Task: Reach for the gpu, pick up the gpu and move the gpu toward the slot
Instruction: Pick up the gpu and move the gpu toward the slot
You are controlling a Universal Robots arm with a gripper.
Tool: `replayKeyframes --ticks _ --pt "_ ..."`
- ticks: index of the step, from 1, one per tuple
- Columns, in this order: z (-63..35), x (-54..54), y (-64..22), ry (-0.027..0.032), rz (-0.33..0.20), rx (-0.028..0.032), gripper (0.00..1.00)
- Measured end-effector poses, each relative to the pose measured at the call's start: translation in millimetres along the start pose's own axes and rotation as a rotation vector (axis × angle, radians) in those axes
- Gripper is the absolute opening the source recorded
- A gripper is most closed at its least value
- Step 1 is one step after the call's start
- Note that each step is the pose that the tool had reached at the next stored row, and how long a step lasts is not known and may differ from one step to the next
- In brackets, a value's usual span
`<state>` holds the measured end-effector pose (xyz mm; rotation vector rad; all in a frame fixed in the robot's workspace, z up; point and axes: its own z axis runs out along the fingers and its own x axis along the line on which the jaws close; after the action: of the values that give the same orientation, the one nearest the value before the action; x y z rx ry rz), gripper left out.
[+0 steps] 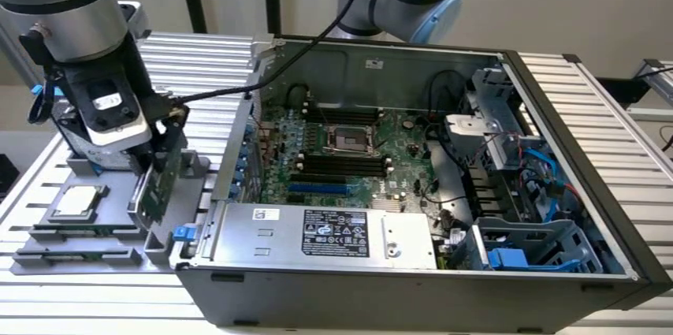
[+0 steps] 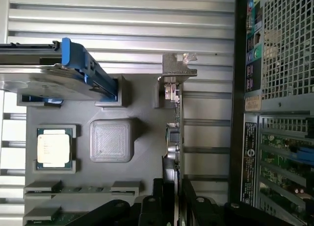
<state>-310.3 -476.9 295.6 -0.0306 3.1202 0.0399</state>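
Recommend carrying the upright gpu point(image 2: 174, 138) in the closed gripper toward the slot, jaws parallel to the board, clear of the metal bracket point(image 2: 179, 64).

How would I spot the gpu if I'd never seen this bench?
Beside the open computer case, on the exterior view's left, sits a grey holder tray. The gpu is held on edge just above it, nearest the case, at the pincer. Unlike the flat square processor chip and the blue-railed hard drive, it is a thin green circuit board.
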Motion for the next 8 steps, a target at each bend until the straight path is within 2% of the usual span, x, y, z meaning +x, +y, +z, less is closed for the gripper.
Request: replayKeyframes --ticks 8 --pt "-36.0 -6.5 0.8 0.0023 0.0 -0.0012 0.26"
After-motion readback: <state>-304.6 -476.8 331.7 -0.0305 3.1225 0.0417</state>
